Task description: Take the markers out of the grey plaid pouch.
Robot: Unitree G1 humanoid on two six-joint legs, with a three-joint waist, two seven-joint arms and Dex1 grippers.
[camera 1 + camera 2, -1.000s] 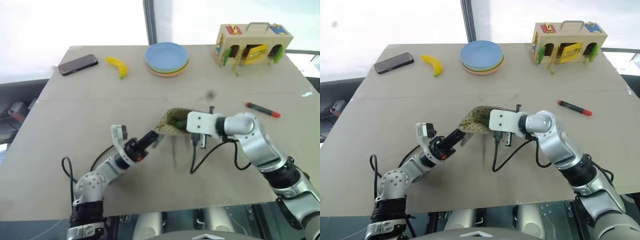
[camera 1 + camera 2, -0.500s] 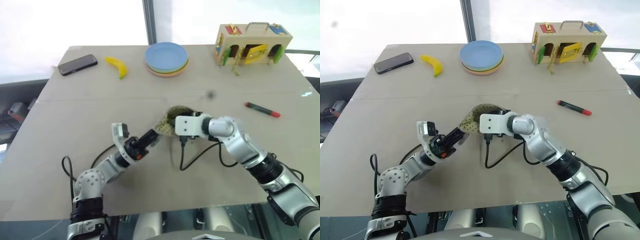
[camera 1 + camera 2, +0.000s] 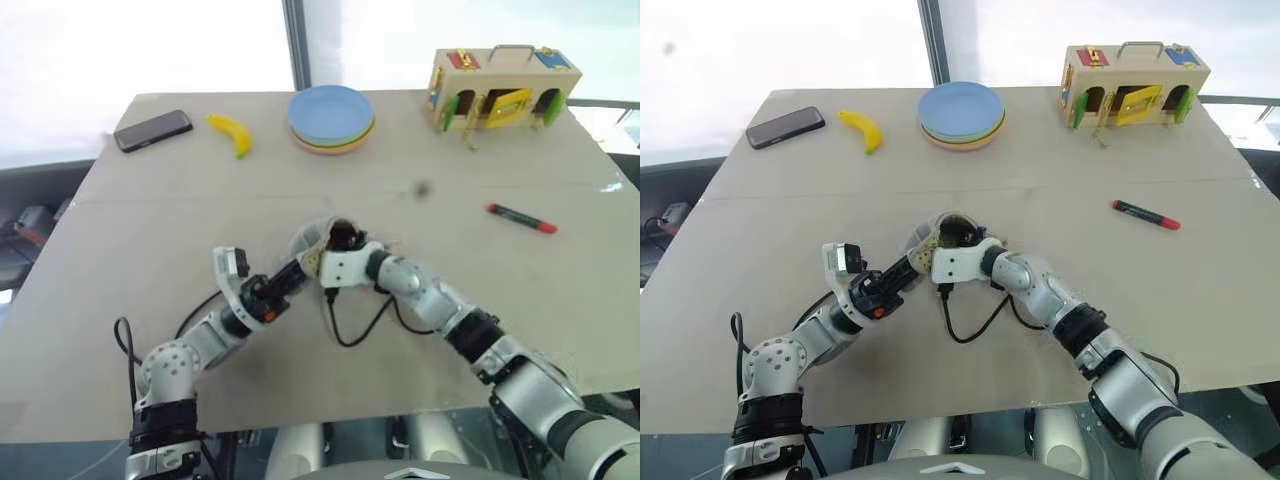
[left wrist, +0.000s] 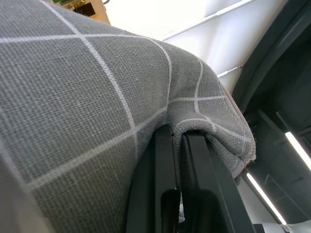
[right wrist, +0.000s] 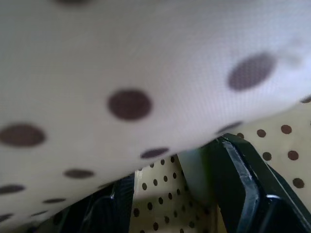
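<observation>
Left gripper (image 4: 181,160): fingers clenched on a fold of the grey plaid pouch (image 4: 87,97), pinching the fabric near one end and holding the pouch raised over the middle of the worktop (image 3: 150,230).

Right gripper (image 5: 170,194): fingers parted and set inside the pouch mouth, against the pale dotted lining (image 5: 146,73). A light green marker (image 5: 194,170) lies between the fingers, against one of them. Whether it is gripped cannot be told.

Red marker (image 3: 520,218): flat on the worktop, well apart to the robot's right, near that edge.

Far edge holds a black phone (image 3: 153,129), banana (image 3: 231,131), stacked plates (image 3: 331,117) and a wooden latch box (image 3: 503,88). The worktop between these and the pouch is open, as is the near edge.
</observation>
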